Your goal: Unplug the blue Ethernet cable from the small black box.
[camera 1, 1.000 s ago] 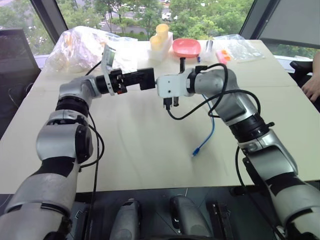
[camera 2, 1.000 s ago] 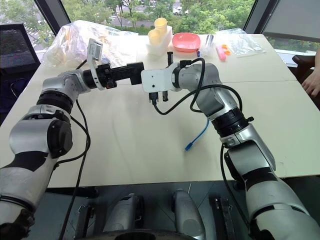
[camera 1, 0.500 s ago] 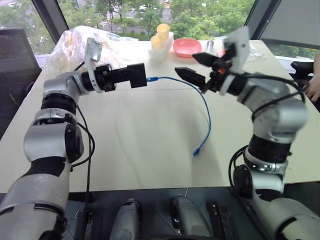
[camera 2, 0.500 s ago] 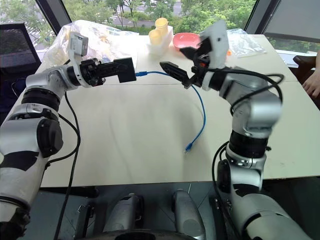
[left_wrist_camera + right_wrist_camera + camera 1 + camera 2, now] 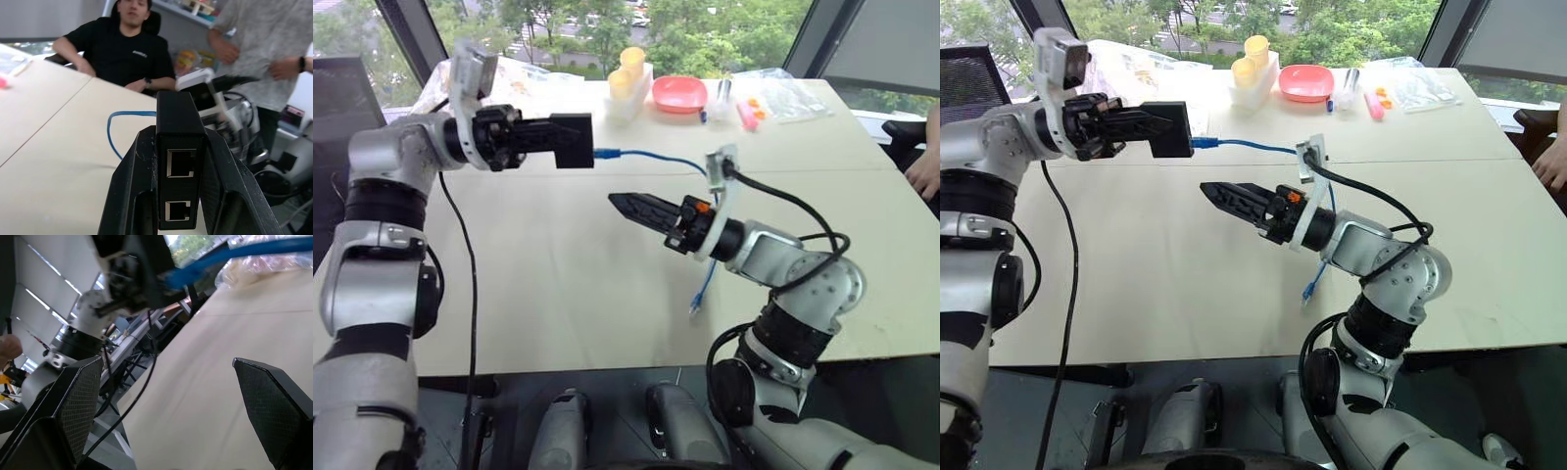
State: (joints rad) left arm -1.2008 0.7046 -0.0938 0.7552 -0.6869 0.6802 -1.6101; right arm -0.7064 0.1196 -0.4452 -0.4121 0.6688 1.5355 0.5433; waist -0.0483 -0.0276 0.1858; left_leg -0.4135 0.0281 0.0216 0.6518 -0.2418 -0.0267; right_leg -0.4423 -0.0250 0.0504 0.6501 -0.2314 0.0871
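My left gripper point(image 5: 546, 138) is shut on the small black box point(image 5: 565, 140) and holds it above the far left of the table. In the left wrist view the box point(image 5: 178, 115) sits between the two fingers point(image 5: 136, 186), with two empty ports facing the camera. The blue Ethernet cable point(image 5: 651, 157) is plugged into the box's far side and runs right. It passes behind my right arm and ends in a loose plug point(image 5: 695, 306) on the table. My right gripper point(image 5: 641, 209) hangs below the cable, pointing left, open and empty; its pads point(image 5: 78, 401) stand wide apart.
At the table's far edge stand yellow cups point(image 5: 625, 69), a pink dish point(image 5: 679, 93) and clear plastic bags point(image 5: 783, 93). A person's hand point(image 5: 928, 168) rests at the right edge. Two people point(image 5: 129, 49) show beyond the table in the left wrist view.
My right gripper opened, left the box and cable, and swung back towards the table's near side. My left gripper drew the box up and to the left. The cable stays in the box.
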